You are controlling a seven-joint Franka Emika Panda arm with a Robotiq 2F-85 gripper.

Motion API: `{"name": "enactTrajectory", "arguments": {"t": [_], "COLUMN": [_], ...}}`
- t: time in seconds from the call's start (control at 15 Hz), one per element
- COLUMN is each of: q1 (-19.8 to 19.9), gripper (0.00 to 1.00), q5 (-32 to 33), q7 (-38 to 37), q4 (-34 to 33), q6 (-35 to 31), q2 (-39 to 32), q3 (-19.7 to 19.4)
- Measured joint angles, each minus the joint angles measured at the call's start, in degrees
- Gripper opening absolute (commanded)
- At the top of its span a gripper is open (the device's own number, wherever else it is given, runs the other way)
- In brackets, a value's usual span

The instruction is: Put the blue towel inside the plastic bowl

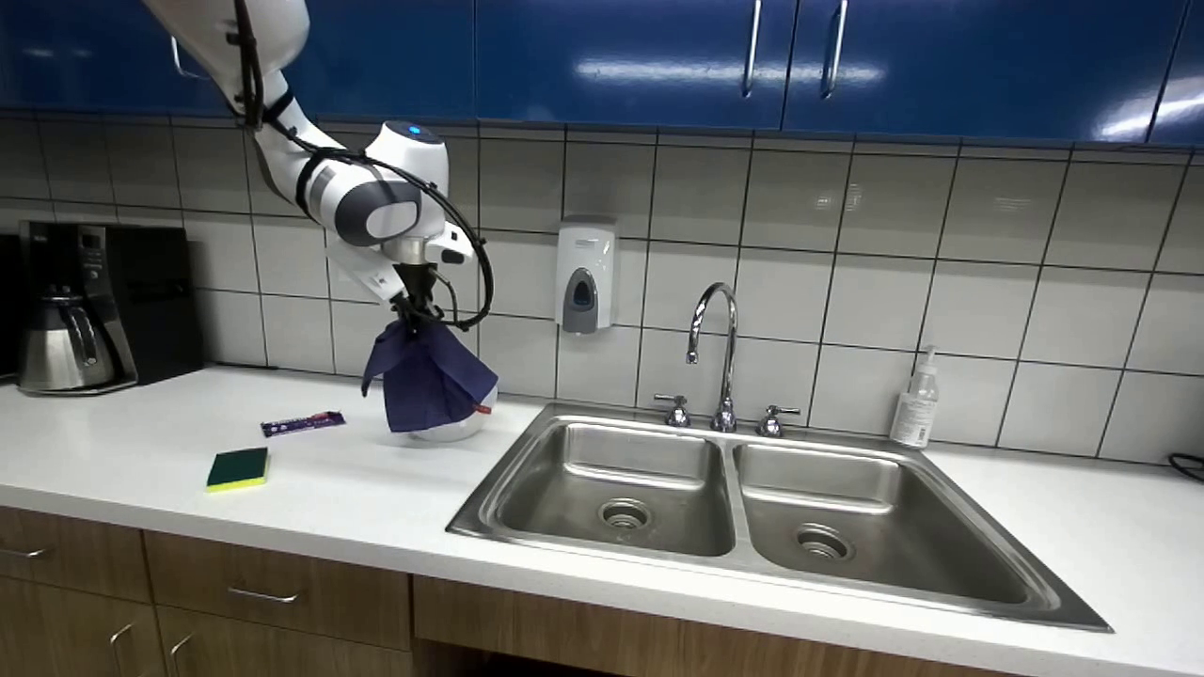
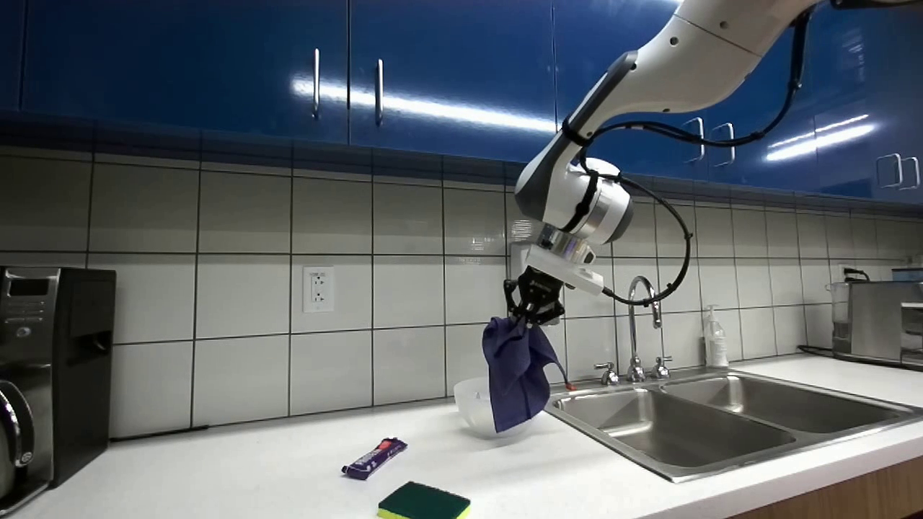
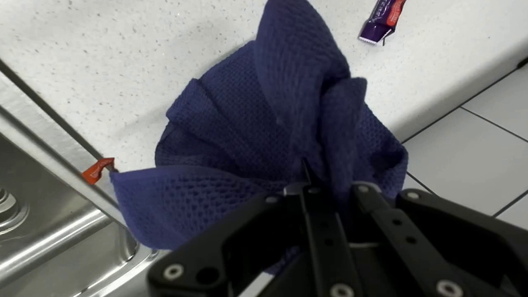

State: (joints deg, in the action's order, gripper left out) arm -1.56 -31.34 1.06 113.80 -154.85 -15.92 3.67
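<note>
Jaws almost together, the black two-fingered gripper (image 2: pixel 529 320) pinches the dark-blue woven towel (image 1: pixel 435 381), and down it hangs, in front of the translucent plastic bowl (image 2: pixel 474 407) in both exterior views; touching or apart, I can't tell! Beside the bowl, the stainless-steel double sink (image 1: pixel 738 512); off the bowl's opposite side, a purple wrapped packet (image 2: pixel 375 458), then the green-and-yellow sponge (image 1: pixel 238 467).

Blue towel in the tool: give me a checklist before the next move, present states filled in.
1. Tool shut on the blue towel: ok.
2. Plastic bowl upright on the counter: ok.
3. Towel's lower corner inside the bowl: not ok; it hangs in front of the bowl in both exterior views.
4. Red tag inside the bowl: not ok; it hangs off to one side.
5. Bowl's inside clear of other things: cannot tell; hidden.
6. Wrapped bar and sponge apart from the bowl: ok.
</note>
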Motion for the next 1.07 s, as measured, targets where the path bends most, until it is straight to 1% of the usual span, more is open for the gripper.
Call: {"name": "enactTrajectory", "arguments": {"t": [0.4,0.67,0.87,1.07], "q1": [0.8,0.9,0.9,0.9], "gripper": [0.02,0.02,0.02,0.02], "q5": [-0.4,0.0,1.4,4.1], "q7": [0.0,0.0,-0.6,-2.5], "q4": [-4.0,-7.1,-9.7,-12.5], "q6": [-6.1,-8.6,-9.8,-10.8], "q2": [-6.6,-11.0,-14.1,-17.6], "q3": [2.5,3.4,3.6,3.6]}}
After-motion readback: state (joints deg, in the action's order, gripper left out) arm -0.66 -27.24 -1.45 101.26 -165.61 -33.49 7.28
